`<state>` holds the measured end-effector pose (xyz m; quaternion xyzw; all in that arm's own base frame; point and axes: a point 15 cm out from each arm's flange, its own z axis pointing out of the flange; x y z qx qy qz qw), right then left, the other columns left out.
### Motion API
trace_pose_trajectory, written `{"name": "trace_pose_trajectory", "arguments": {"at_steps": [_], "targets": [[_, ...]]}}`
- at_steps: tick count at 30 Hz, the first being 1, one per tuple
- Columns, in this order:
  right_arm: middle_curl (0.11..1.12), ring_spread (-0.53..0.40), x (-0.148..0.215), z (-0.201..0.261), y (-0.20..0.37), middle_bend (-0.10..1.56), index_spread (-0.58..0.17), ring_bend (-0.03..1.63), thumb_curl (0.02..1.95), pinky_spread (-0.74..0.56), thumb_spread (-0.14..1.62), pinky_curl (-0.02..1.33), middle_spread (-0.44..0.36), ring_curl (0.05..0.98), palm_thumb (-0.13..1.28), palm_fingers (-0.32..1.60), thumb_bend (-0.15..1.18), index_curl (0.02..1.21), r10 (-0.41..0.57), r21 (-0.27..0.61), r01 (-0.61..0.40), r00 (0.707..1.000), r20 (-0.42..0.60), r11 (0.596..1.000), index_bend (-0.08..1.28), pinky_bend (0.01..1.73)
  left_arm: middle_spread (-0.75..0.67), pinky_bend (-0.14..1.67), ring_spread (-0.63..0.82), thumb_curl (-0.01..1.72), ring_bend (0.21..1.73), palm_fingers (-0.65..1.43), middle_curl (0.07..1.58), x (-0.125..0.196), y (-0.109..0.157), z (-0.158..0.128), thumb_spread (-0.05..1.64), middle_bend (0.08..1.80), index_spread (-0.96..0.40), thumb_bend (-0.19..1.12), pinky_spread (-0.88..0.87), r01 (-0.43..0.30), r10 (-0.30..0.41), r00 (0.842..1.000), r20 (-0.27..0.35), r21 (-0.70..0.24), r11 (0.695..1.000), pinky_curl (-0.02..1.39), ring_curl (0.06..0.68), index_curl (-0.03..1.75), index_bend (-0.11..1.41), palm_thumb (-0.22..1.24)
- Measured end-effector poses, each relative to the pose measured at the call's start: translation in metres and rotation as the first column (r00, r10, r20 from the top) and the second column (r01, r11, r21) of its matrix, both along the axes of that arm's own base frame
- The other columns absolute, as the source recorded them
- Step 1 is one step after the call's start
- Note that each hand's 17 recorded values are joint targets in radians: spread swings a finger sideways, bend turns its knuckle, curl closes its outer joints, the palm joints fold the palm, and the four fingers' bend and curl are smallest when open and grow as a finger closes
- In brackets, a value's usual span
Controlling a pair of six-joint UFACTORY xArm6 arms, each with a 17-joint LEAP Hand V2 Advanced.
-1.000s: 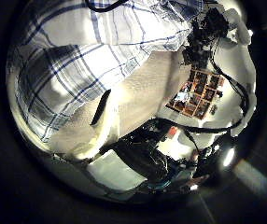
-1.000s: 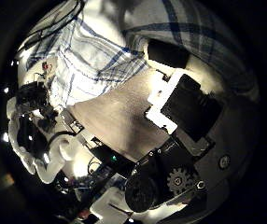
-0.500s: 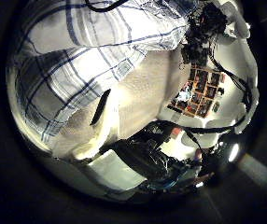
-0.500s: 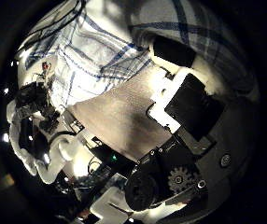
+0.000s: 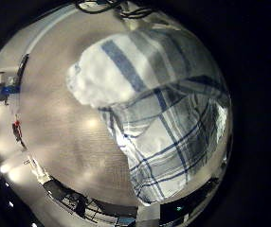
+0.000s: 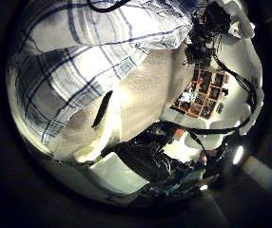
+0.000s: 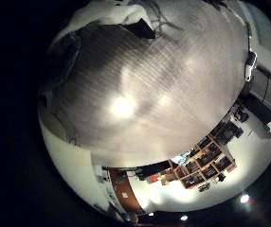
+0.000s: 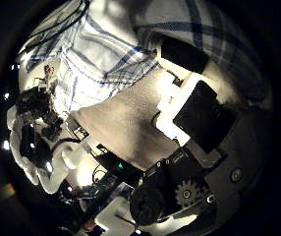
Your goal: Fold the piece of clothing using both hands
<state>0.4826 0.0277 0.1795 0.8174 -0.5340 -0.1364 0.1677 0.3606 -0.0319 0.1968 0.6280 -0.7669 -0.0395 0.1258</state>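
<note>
A checked cloth (image 5: 164, 104) lies bunched and partly folded over on the table (image 5: 50, 142) in the left little finger side palm view. In the left thumb side palm view the cloth (image 6: 79, 57) fills much of the picture, close to that palm, and the right hand (image 6: 212, 28) is at its far edge. In the right thumb side palm view the right hand's thumb (image 8: 185, 84) presses its tip into the cloth (image 8: 101, 49), which bulges round it. The left hand (image 8: 32, 118) is at the cloth's other edge.
The right little finger side palm view shows bare table (image 7: 145, 85) with a strip of cloth (image 7: 112, 13) at its edge. Shelves (image 7: 207, 156) stand in the room beyond the table.
The cloth fills about as much of the left thumb side palm view as before. The right thumb side palm view has hardly changed; the thumb stays on the cloth.
</note>
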Motion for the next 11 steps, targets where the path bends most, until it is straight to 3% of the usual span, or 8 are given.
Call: {"name": "trace_pose_trajectory", "arguments": {"at_steps": [2,3,5,11], "targets": [[0.58,-0.219,0.0,0.0,0.0,0.81,-0.362,1.28,0.48,-0.27,1.19,0.65,-0.2,0.604,0.5,-0.03,-0.08,0.71,0.0,0.0,0.0,1.0,0.0,1.0,0.4,1.29,0.22,0.25,0.37,0.33,0.59,0.16,0.32,-0.003,0.0,0.003,1.2,0.18,0.0,-0.02,0.42,0.001,-0.001,1.0,-0.006,0.0,1.0,0.37,0.233,0.39,0.18,0.41],[0.56,-0.218,0.0,0.0,0.0,0.79,-0.372,1.26,0.47,-0.25,1.19,0.64,-0.201,0.587,0.49,-0.01,-0.07,0.68,0.0,0.0,0.0,1.0,0.0,1.0,0.38,1.27,0.21,0.26,0.37,0.33,0.59,0.16,0.32,-0.005,0.0,0.004,1.2,0.18,0.0,-0.02,0.42,0.001,-0.001,1.0,-0.011,0.0,1.0,0.37,0.233,0.39,0.18,0.41],[0.49,-0.123,0.0,0.0,0.0,0.65,-0.399,1.06,0.41,-0.05,1.16,0.54,-0.146,0.473,0.35,-0.1,-0.07,0.55,0.0,0.0,0.0,1.0,0.0,1.0,0.3,1.13,0.21,0.25,0.37,0.33,0.59,0.17,0.32,-0.008,0.001,0.007,1.2,0.18,0.0,-0.02,0.42,0.002,-0.002,1.0,-0.021,0.003,1.0,0.36,0.233,0.39,0.18,0.41],[0.41,0.069,0.0,0.0,0.0,0.49,-0.404,0.81,0.33,0.26,1.09,0.42,-0.061,0.35,0.14,-0.08,-0.05,0.46,0.0,0.0,0.0,1.0,0.0,1.0,0.2,0.92,0.22,0.25,0.37,0.33,0.58,0.17,0.32,-0.017,0.008,0.024,1.21,0.18,0.0,-0.02,0.43,-0.012,0.012,0.999,-0.043,0.01,1.0,0.36,0.229,0.39,0.19,0.41]]}}
